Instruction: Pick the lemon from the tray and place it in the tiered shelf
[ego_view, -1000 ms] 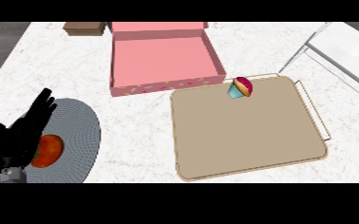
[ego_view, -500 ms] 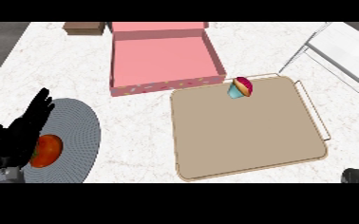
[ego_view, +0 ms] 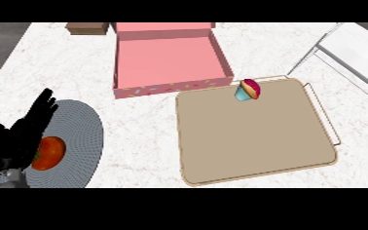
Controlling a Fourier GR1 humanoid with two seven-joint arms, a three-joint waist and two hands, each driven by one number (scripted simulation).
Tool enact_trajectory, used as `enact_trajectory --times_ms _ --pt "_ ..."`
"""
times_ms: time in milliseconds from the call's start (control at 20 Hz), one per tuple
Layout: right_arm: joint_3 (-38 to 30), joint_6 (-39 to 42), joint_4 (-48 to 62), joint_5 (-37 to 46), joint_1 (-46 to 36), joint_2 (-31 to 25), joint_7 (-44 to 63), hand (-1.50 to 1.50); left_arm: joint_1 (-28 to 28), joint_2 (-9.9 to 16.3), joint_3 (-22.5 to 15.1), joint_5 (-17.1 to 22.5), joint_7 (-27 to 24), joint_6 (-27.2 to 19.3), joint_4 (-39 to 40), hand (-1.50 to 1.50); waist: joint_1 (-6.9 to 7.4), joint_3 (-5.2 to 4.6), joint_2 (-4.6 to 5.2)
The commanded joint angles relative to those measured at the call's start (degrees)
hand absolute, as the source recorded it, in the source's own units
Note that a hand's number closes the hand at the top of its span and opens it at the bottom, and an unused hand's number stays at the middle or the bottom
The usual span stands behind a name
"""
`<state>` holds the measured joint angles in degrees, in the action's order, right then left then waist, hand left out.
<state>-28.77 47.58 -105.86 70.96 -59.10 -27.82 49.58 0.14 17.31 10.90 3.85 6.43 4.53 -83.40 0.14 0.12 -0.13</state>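
A small multicoloured object [ego_view: 248, 89] sits at the far edge of the tan tray [ego_view: 251, 141] on the bench [ego_view: 144, 117]; no lemon is recognisable. Behind stands an open pink box [ego_view: 169, 58], with the white tiered shelf [ego_view: 338, 48] at right. The left robot hand [ego_view: 32, 122], fingers relaxed, rests over a grey plate [ego_view: 79, 141] holding a tomato [ego_view: 49, 153].

Tan tray [ego_view: 251, 141], pink sprinkle-dotted box [ego_view: 169, 61], grey ringed plate [ego_view: 75, 143] bearing a red-orange, perhaps tomato-like, fruit [ego_view: 49, 153].
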Motion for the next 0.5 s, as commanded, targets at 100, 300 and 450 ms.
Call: enact_trajectory --times_ms 100,300,450 --pt "-0.3 -5.85 7.93 0.01 3.39 -5.31 -2.78 1.5 -2.55 1.36 1.71 0.83 0.47 1.88 4.14 0.0 -0.04 -0.15 0.22" --pt "-4.39 -16.04 12.72 -1.03 9.69 -5.12 -6.74 1.5 0.57 -1.34 -0.9 0.16 3.01 0.9 -2.08 0.0 0.38 -0.08 0.24" --pt "-7.32 -13.36 12.7 -4.87 9.12 -8.49 -7.59 1.5 -0.74 -0.58 1.12 0.54 0.74 1.61 1.8 0.0 -0.07 -0.12 0.11"
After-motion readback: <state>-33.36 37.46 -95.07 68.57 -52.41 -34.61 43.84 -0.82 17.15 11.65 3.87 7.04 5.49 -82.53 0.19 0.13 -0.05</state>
